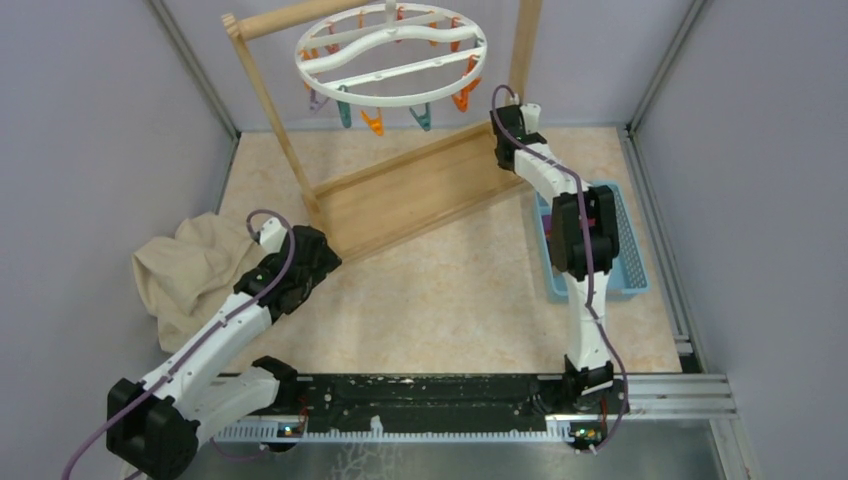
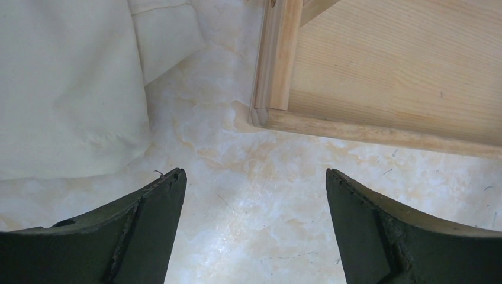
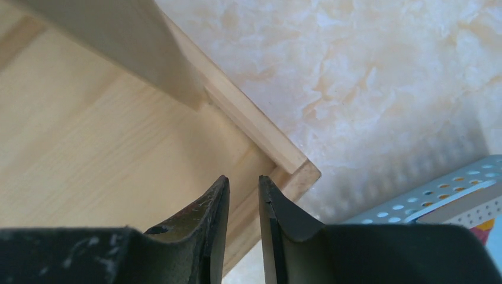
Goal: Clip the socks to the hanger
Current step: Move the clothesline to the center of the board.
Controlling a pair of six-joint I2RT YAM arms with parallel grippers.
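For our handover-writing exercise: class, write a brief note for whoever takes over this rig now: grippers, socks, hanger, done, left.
Left gripper: jaws open, empty, between the cloth and a stand corner.
Right gripper: jaws nearly shut, empty, over the stand's corner beside the basket.
Socks: only a maroon edge shows, in the basket under the right arm.
Hanger: hung on the stand, all visible clips empty.
Done: nothing clipped.
Left: fetch and clip both socks.

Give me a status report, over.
Left fingers open, empty, beside beige cloth. Right fingers nearly shut, empty, over wooden stand's corner. Hanger clips bare; socks unclipped, maroon sliver in blue basket, right arm blocking view.
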